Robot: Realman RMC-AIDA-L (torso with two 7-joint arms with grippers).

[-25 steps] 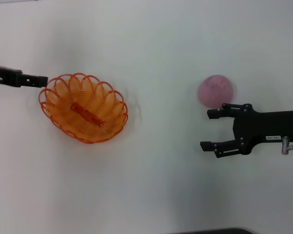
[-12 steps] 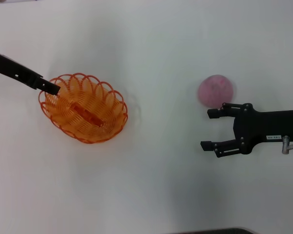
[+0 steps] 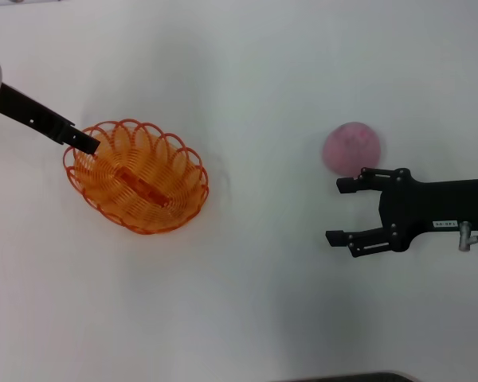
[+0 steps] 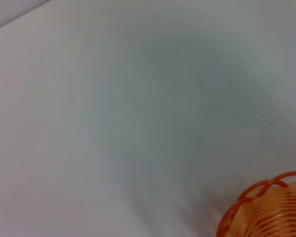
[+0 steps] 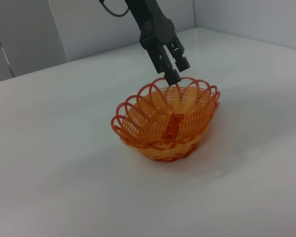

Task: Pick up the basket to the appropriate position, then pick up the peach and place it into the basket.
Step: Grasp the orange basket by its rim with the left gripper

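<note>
The basket (image 3: 135, 176) is seen resting on the white surface (image 3: 247, 72) at the left of the scene, with nothing but its own wire base inside. The left pincer (image 3: 88, 144) is angled down at the basket's far-left rim, its tip at the looped wire (image 5: 173, 78); its fingers are apart, not clamped on the rim. The peach (image 3: 352, 148) is set on the surface far to the right, well apart from the basket. The right pincer (image 3: 342, 212) is held just near of the peach, its fingers spread apart and gripping nothing.
</note>
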